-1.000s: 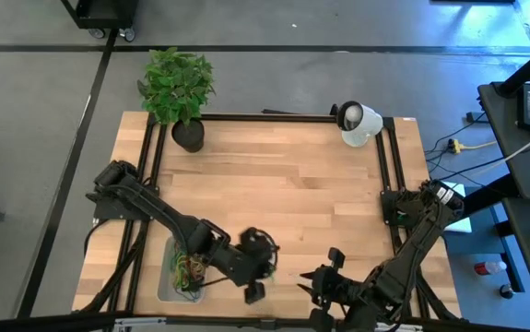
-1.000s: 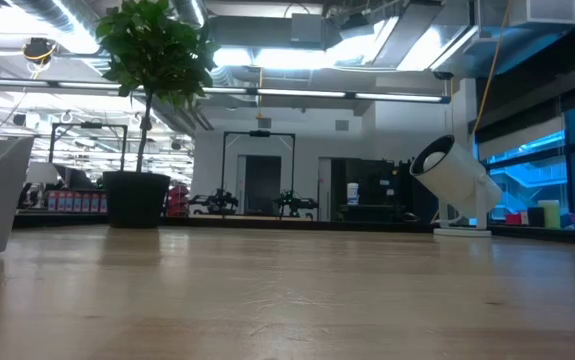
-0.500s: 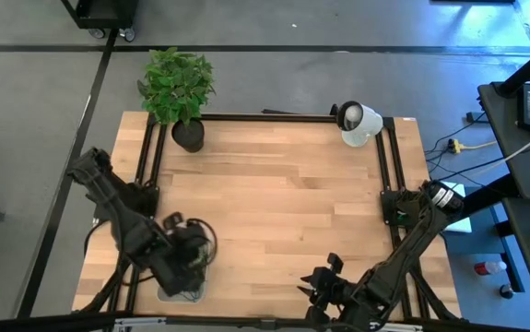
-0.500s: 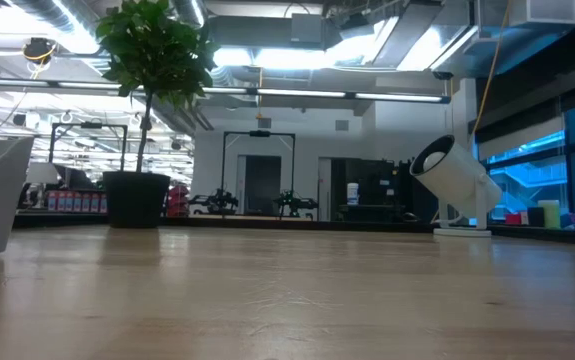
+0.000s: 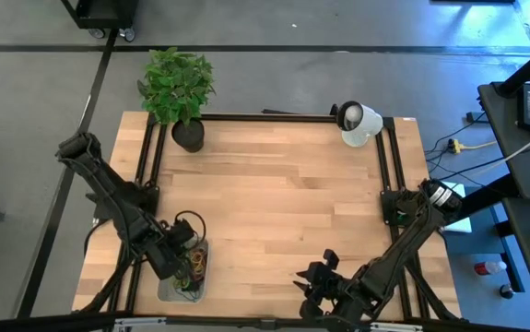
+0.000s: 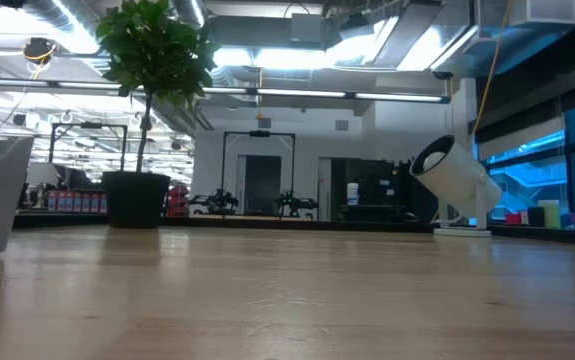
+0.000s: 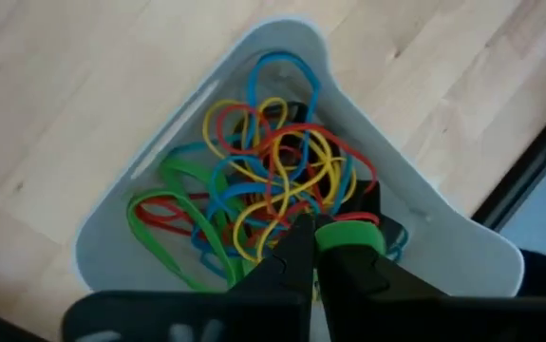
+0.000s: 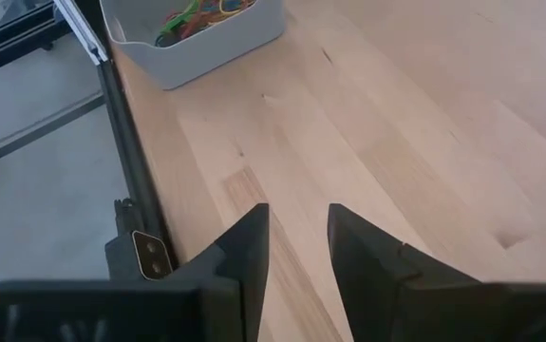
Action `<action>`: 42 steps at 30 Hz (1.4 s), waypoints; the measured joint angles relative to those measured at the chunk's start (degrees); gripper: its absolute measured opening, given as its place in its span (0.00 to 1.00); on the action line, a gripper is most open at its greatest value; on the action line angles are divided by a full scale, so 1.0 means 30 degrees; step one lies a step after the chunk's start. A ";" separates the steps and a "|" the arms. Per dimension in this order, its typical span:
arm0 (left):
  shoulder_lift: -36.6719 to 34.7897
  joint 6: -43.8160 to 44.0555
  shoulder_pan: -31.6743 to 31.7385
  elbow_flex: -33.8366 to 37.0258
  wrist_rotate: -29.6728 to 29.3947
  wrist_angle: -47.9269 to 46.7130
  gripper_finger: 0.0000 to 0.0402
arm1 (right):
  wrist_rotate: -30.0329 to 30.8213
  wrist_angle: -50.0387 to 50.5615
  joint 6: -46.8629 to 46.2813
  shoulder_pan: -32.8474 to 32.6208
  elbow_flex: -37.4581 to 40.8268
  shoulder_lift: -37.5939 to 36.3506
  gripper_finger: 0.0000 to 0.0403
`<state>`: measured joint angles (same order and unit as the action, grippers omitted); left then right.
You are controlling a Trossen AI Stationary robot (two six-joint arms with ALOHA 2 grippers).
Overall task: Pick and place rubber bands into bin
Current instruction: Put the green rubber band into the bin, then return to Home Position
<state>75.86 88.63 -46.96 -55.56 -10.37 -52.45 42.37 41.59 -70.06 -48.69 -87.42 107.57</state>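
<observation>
The bin (image 5: 167, 291), a pale tray, stands at the table's near left corner and holds a tangle of rubber bands (image 7: 254, 180) in green, red, yellow and blue. My left gripper (image 7: 315, 233) hangs just above the bin (image 7: 424, 190), pointing steeply down, shut on a green rubber band (image 7: 350, 231). In the high view my left gripper (image 5: 189, 261) covers part of the pile (image 5: 195, 267). My right gripper (image 5: 307, 282) waits near the table's front edge, open, with nothing between its fingers (image 8: 244, 247). Its wrist view shows the bin (image 8: 197, 38) farther off. My left gripper pinches a green rubber band between its two fingertips, coming from above and pointing steeply down. A short stretch of the band (image 7: 348, 220) lies across one fingertip. The rest is hidden behind the fingers. The band is above the pile in the bin.
A potted plant (image 5: 180, 92) stands at the far left and a white lamp-like object (image 5: 357, 122) at the far right. Black frame rails (image 5: 145, 166) run along both sides of the table. Bare wood (image 5: 283, 194) fills the middle.
My left gripper has swung from the near middle of the table toward its left edge, ending over the bin. It has sunk and rolled about its own line on the way, and has stayed shut. My right gripper has sunk a little.
</observation>
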 joint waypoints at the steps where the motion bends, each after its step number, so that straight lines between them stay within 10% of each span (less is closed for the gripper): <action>1: -0.0209 0.0260 0.0002 0.0302 0.0018 0.0169 0.02 | -0.0007 -0.0048 0.0001 0.0028 0.0000 0.0000 0.28; 17: -0.0520 0.0949 0.0328 0.0524 0.3301 0.0453 0.33 | 0.0000 0.0188 0.0041 0.0052 -0.0008 0.0000 0.28; 21: -0.0564 0.1106 0.0342 -0.0445 0.1434 0.0511 0.33 | -0.0001 0.0803 0.0552 0.0052 -0.0013 0.0000 0.28; 28: -0.0583 -0.3108 0.1248 -0.1295 -0.2550 0.1783 0.19 | -0.0010 0.0682 0.0868 0.0120 0.0134 -0.0037 0.27; 32: -0.0455 -0.6807 0.3178 -0.1295 -0.2645 0.3018 0.03 | -0.0901 0.0764 0.1000 0.0532 0.0667 -0.0044 0.20; 42: -0.0557 -1.9889 0.8484 -0.1287 -0.2250 0.6423 0.00 | -0.3276 0.0411 0.2168 0.2141 0.1763 -0.0098 0.03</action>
<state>74.19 28.97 -21.51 -59.42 -17.12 -33.19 32.54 42.82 -63.56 -42.27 -82.13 107.28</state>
